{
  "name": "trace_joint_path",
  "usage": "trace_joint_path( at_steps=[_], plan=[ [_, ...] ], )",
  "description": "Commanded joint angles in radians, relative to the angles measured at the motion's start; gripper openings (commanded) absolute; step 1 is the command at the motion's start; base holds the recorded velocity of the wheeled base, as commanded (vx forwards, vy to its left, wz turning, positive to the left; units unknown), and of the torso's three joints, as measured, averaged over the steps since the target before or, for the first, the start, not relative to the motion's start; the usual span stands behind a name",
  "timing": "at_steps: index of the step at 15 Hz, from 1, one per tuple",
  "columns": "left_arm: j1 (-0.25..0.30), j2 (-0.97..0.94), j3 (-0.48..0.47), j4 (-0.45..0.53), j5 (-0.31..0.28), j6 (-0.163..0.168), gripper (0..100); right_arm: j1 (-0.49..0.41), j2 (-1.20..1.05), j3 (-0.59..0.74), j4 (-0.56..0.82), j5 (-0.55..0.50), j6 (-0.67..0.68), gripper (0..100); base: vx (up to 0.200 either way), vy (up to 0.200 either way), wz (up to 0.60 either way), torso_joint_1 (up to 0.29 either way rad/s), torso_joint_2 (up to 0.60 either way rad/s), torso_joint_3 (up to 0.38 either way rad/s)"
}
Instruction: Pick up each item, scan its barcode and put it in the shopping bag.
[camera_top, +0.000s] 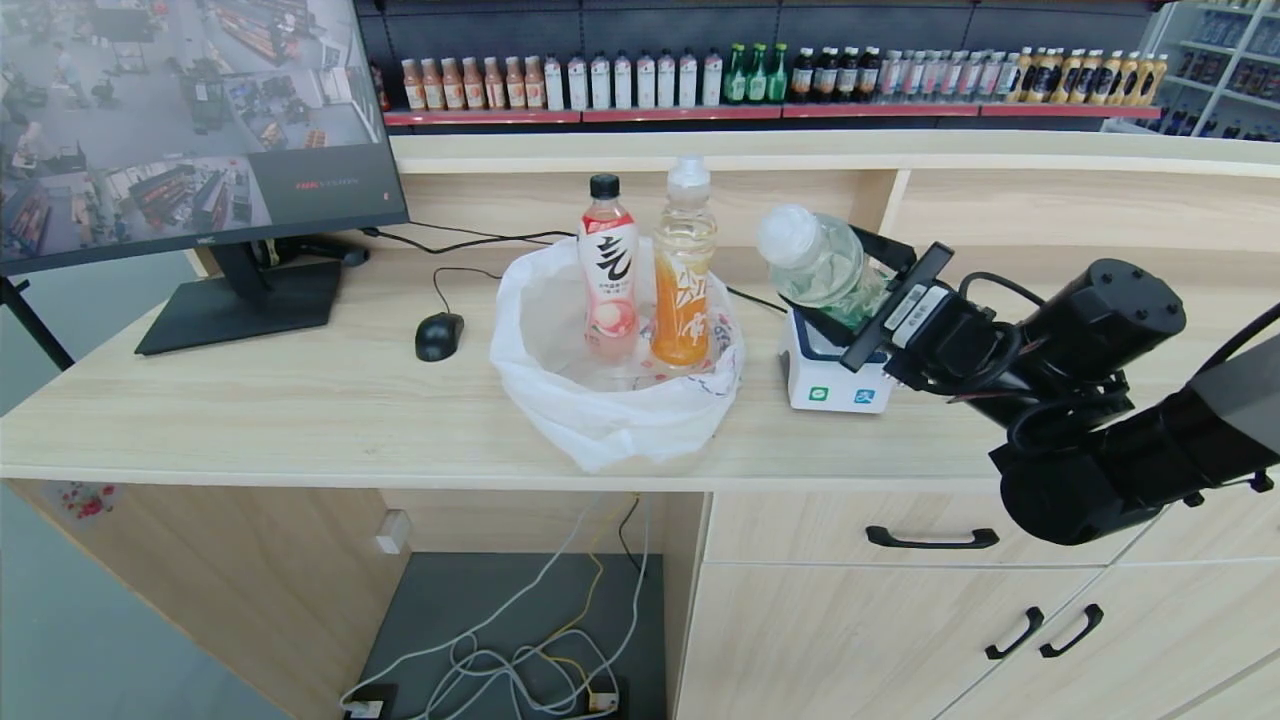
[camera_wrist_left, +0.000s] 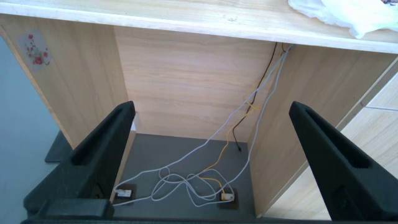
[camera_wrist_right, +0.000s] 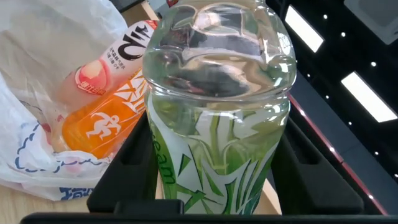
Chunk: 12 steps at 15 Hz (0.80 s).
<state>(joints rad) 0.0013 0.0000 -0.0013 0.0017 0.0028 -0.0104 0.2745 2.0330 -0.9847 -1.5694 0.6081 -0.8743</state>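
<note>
Shop surface (camera_top: 300, 420): R claw (camera_top: 848, 300) grips green bottle (camera_top: 815, 262) over scanner (camera_top: 835, 385), L claw (camera_wrist_left: 211, 124) open; prob. scan step, next into shopping bag (camera_top: 600, 415).

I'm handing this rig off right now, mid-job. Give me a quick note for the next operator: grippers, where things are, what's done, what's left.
Left gripper: open, holding nothing, low down, facing the space under the counter.
Right gripper: shut on the green bottle, held tilted over the scanner.
Bag: on the counter beside the scanner, with the pink bottle and orange bottle standing in it.
Done: two bottles bagged.
Left: finish scanning the green bottle (can't tell if it has registered), then put it in the bag.
</note>
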Motion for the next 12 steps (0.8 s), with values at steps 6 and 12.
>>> trace_joint_path(
  at_steps=[6, 12],
  plan=[
    [0.0, 0.0, 0.0, 0.0, 0.0, 0.0, 100, 0.0, -0.099, 0.029, -0.001, -0.122, 0.181, 0, 0.0, 0.0, 0.0, 0.0, 0.0, 0.0],
    [0.0, 0.0, 0.0, 0.0, 0.0, 0.0, 100, 0.011, -0.122, 0.06, -0.001, -0.137, 0.353, 0, 0.0, 0.0, 0.0, 0.0, 0.0, 0.0]
  ],
)
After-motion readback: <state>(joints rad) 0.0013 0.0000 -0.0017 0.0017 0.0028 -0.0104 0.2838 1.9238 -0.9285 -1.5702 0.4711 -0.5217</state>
